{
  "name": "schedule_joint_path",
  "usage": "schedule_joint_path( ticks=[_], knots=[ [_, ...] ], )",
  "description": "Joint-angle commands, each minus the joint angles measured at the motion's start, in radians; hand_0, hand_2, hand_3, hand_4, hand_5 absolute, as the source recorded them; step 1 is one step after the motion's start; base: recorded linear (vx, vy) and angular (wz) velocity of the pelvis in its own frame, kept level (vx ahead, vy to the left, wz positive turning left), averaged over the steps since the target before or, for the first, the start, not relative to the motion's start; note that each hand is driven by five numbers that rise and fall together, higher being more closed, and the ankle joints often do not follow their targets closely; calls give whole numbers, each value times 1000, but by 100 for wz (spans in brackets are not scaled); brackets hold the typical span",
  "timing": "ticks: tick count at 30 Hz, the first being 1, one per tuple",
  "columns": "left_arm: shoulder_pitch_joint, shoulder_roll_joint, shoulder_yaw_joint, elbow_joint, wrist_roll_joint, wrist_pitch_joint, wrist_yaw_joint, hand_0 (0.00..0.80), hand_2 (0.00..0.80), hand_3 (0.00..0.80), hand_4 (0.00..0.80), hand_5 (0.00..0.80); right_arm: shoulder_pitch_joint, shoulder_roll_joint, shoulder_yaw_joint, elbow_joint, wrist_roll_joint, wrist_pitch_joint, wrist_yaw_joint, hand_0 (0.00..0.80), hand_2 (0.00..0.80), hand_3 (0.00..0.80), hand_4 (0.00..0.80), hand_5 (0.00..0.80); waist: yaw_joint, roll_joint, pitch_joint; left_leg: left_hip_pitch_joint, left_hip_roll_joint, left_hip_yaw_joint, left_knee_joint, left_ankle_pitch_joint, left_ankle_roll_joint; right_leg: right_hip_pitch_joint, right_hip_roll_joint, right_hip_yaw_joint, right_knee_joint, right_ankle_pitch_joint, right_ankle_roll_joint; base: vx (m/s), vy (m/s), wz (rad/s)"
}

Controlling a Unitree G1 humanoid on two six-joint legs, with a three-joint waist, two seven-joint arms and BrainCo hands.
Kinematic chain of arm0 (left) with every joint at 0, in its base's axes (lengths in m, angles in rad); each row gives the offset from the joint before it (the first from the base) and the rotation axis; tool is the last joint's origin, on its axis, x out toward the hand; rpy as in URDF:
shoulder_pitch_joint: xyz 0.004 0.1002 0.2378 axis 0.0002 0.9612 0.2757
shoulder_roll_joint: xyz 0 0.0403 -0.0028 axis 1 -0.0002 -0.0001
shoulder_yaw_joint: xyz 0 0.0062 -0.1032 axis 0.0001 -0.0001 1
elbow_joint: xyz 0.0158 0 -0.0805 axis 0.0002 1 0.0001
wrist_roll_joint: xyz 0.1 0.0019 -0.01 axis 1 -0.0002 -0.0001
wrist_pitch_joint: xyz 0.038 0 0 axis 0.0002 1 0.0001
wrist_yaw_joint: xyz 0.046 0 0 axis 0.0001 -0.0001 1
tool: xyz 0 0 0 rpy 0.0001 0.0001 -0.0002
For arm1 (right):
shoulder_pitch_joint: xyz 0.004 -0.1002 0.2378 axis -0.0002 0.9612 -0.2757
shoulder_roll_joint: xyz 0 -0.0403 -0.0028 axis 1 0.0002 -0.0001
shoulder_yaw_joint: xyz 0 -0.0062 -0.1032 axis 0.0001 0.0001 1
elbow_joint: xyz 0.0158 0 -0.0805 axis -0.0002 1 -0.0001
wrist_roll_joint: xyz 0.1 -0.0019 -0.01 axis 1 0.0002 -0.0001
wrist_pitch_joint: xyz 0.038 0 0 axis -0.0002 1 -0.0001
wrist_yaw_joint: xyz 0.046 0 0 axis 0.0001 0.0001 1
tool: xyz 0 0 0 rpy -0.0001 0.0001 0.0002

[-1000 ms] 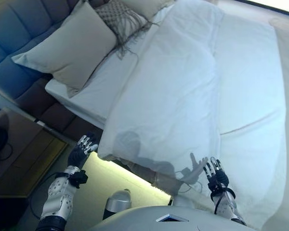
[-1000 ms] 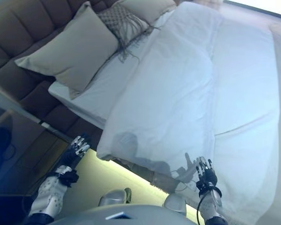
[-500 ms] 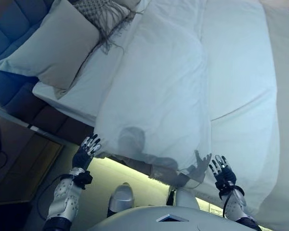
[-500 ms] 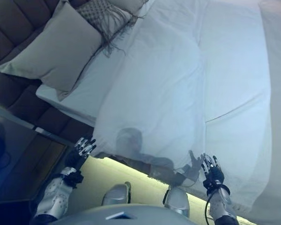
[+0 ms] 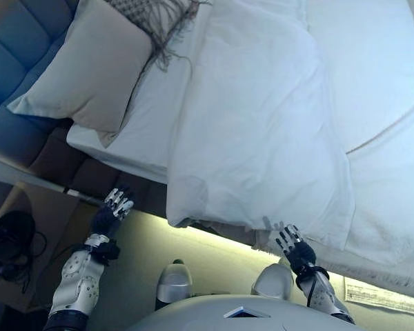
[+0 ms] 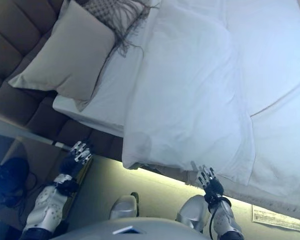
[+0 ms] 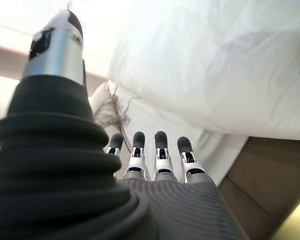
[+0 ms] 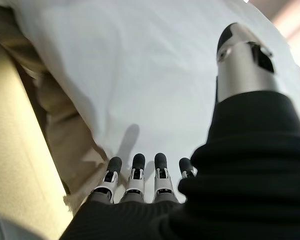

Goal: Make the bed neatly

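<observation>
A white duvet [image 5: 262, 138] lies rumpled across the bed, its folded corner [image 5: 183, 217] hanging over the near edge. A beige pillow [image 5: 83, 69] leans on the padded headboard [image 5: 14, 48], with a fringed cushion [image 5: 162, 17] beside it. My left hand [image 5: 109, 214] hovers open off the bed's near corner, below the white sheet [image 5: 141, 131], touching nothing. My right hand [image 5: 293, 248] is open too, fingers straight, just short of the duvet's hanging edge [image 8: 90, 90]. Both wrist views show straight fingers [image 7: 157, 150] holding nothing.
A wooden nightstand [image 5: 21, 234] with a dark object [image 5: 7, 238] on it stands left of the bed. A lit strip runs under the bed frame [image 5: 214, 238]. A sheet of paper [image 5: 383, 293] lies on the floor at lower right.
The camera has shifted, so the bed sits more to the right in view. Both hands stay open; the right hand has dropped back off the duvet's edge toward the floor side.
</observation>
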Motion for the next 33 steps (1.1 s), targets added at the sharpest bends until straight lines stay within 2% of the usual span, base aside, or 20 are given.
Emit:
schedule_joint_path(
  ticks=[1, 3, 5, 7, 10, 11, 12, 14, 15, 17, 18, 19, 23, 25, 27, 28, 29, 30, 33],
  knots=[
    [10, 11, 19, -68, -14, -116, -13, 0, 0, 0, 0, 0, -15, -66, -3, -115, 15, -6, 32, 0, 0, 0, 0, 0, 14, 2, -18, -79, 125, -64, -67, 244, 42, 24, -49, 13, 31, 5, 18, -37, 273, 19],
    [4, 14, 16, -84, -10, -130, -12, 0, 0, 0, 0, 0, -25, -82, 5, -137, 5, -12, 17, 0, 0, 0, 0, 0, 19, -8, -8, -107, 115, -75, -12, 203, 40, 19, -63, 21, 17, 19, 29, -51, 312, 14],
    [-2, 25, 22, -95, 0, -118, -8, 0, 0, 0, 0, 0, -49, -91, 6, -140, 26, -17, 1, 0, 0, 0, 0, 0, 30, -21, 6, -134, 86, -96, 69, 128, 44, 20, -87, 34, 0, 50, 45, -8, 296, 12],
    [8, 40, 41, -89, 23, -106, -18, 0, 0, 0, 0, 0, -58, -83, 4, -146, 34, -16, -8, 0, 0, 0, 0, 0, 44, -39, 12, -142, 37, -108, 136, 52, 71, 32, -119, 60, -36, 114, 56, 88, 265, 5],
    [43, 55, 85, -83, 58, -93, -25, 0, 0, 0, 0, 0, -55, -61, -21, -145, 41, -1, 1, 0, 0, 0, 0, 0, 59, -55, 0, -119, -31, -77, 144, 9, 119, 33, -156, 66, -71, 213, 56, 96, 263, -16],
    [47, 57, 92, -82, 57, -78, -17, 0, 0, 0, 0, 0, -56, -54, -27, -137, 43, 0, 5, 0, 0, 0, 0, 0, 59, -56, -4, -108, -45, -67, 127, 12, 135, 16, -148, 79, -37, 207, 53, 55, 231, -32],
    [48, 62, 97, -80, 67, -64, -11, 0, 0, 0, 0, 0, -51, -49, -32, -131, 54, -5, 0, 0, 0, 0, 0, 0, 56, -54, -11, -103, -60, -64, 114, 20, 147, 5, -119, 90, 9, 165, 41, 31, 214, -32],
    [55, 62, 94, -62, 80, -67, 4, 0, 0, 0, 0, 0, -36, -36, -28, -141, 66, -6, 0, 0, 0, 0, 0, 0, 57, -55, -28, -95, -79, -50, 79, 42, 164, -2, -55, 35, 68, 102, 20, 5, 135, -13],
    [60, 58, 87, -54, 84, -80, 31, 0, 0, 0, 0, 0, -29, -27, -12, -152, 54, -10, 2, 0, 0, 0, 0, 0, 61, -54, -36, -87, -82, -34, 41, 66, 166, -4, 5, -21, 85, 48, 4, -39, 31, -5],
    [54, 43, 72, -32, 75, -113, 68, 0, 0, 0, 0, 0, -25, -32, 18, -164, 51, -19, 3, 0, 0, 0, 0, 0, 63, -56, -49, -78, -90, -24, -19, 95, 163, -2, 111, -69, 34, -15, -31, -59, -73, -49],
    [44, 38, 60, -20, 75, -133, 76, 0, 0, 0, 0, 0, -24, -31, 28, -155, 67, -29, 9, 0, 0, 0, 0, 0, 57, -67, -51, -84, -103, -27, -29, 99, 159, 15, 147, -57, -41, 2, -39, -55, -194, -70],
    [3, 30, 32, 7, 74, -150, 89, 0, 0, 0, 0, 0, -16, -32, 31, -156, 67, -47, 8, 0, 0, 0, 0, 0, 32, -63, -50, -99, -109, -38, -42, 128, 157, 21, 186, -3, -94, 14, -50, -46, -198, -44],
    [-87, 17, -15, 39, 91, -178, 95, 0, 0, 0, 0, 0, -23, -51, 40, -150, 95, -89, -3, 0, 0, 0, 0, 0, 9, -54, -43, -129, -103, -42, -42, 166, 138, 41, 215, -19, -157, 22, -70, -89, -136, 15],
    [-106, 14, -38, 45, 169, -206, 118, 0, 0, 0, 0, 0, -39, -61, 35, -129, 99, -92, -4, 0, 0, 0, 0, 0, 7, -48, -39, -134, -96, -68, -19, 172, 127, 46, 218, -9, -151, 14, -78, 28, -1, 7],
    [-105, 27, -62, 41, 287, -235, 164, 0, 0, 0, 0, 0, -31, -70, 29, -141, 100, -73, -22, 0, 0, 0, 0, 0, -5, -35, -40, -117, -66, -72, -48, 200, 116, 57, 218, -1, -140, 6, -80, 121, 105, -9],
    [-121, 46, -89, 48, 351, -262, 201, 0, 0, 0, 0, 0, -22, -75, 25, -149, 111, -70, -23, 0, 0, 0, 0, 0, -17, -25, -40, -109, -47, -63, -81, 228, 105, 63, 214, 0, -139, 0, -78, 116, 160, -7],
    [-132, 52, -102, 54, 376, -276, 217, 0, 0, 0, 0, 0, -19, -77, 23, -151, 116, -69, -24, 0, 0, 0, 0, 0, -22, -22, -39, -106, -43, -56, -91, 234, 103, 64, 212, 1, -139, -1, -77, 23, 232, 0],
    [-199, 82, -158, 72, 481, -328, 289, 0, 0, 0, 0, 0, -31, -89, 21, -140, 146, -85, -27, 0, 0, 0, 0, 0, -46, -15, -30, -120, -34, -11, -118, 238, 98, 55, 194, -6, -146, 3, -66, -76, 188, 13],
    [-360, 115, -254, 84, 619, -372, 423, 0, 0, 0, 0, 0, -101, -98, 30, -67, 207, -131, -15, 0, 0, 0, 0, 0, -71, -5, 10, -164, -46, 31, -126, 232, 95, 7, 159, -17, -149, 21, -43, -216, 180, 20]
  ],
)
